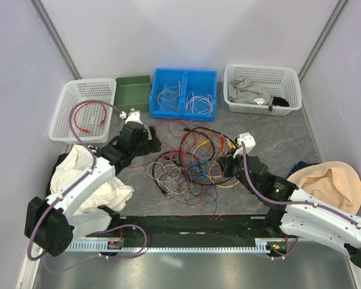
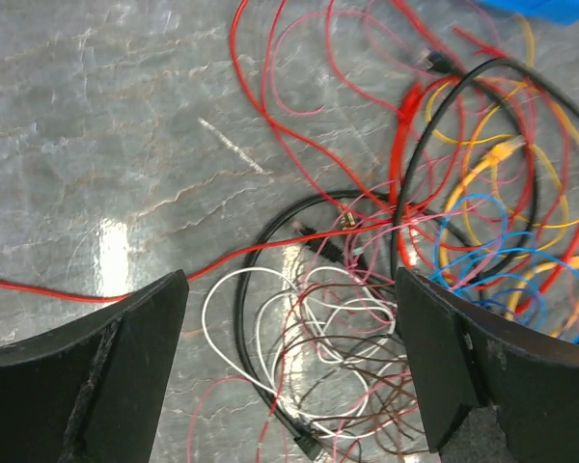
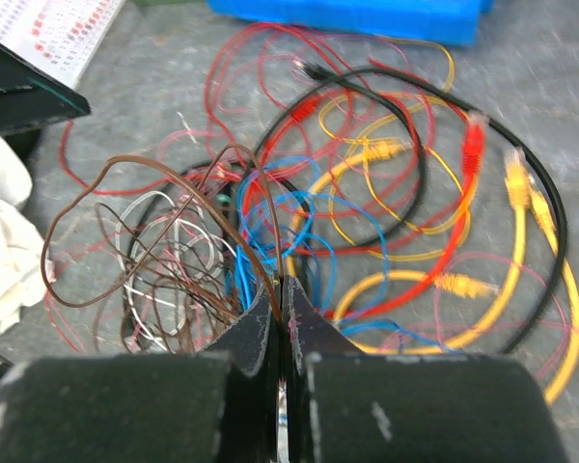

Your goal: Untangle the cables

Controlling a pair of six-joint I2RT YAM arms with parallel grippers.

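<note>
Grey marbled table [image 1: 277, 138]: under everything, glossy in the left wrist view.
Cables [image 1: 192, 165]: one loose knot at mid-table, between the two arms. Red, orange, yellow, blue, black, white, pink and brown strands crossing over one another. Yellow and red plug ends on the right side of the heap.
Left gripper [image 2: 289, 280]: over the left edge of the knot, fingers spread wide, gripping nothing. White, black and pink loops lying on the table in the gap below. One red strand running out leftward past the left finger.
Right gripper [image 3: 278, 287]: at the right edge of the knot, jaws pressed fully together. A brown strand caught at the tips, its loop arching up off the heap. Blue strands close behind.
Blue bin [image 1: 186, 71]: at the far edge, two compartments, thin wires [image 1: 198, 102] coiled in each.
Green tray [image 1: 132, 93]: just left of the blue bin.
Left white basket [image 1: 66, 114]: far-left corner, a red wire [image 1: 78, 123] lying inside.
Right white basket [image 1: 262, 71]: far right, grey cloth [image 1: 248, 91] inside.
White cloth [image 1: 78, 174]: bunched beside the left arm.
Beige fabric [image 1: 331, 183]: at the right edge, beside the right arm.
</note>
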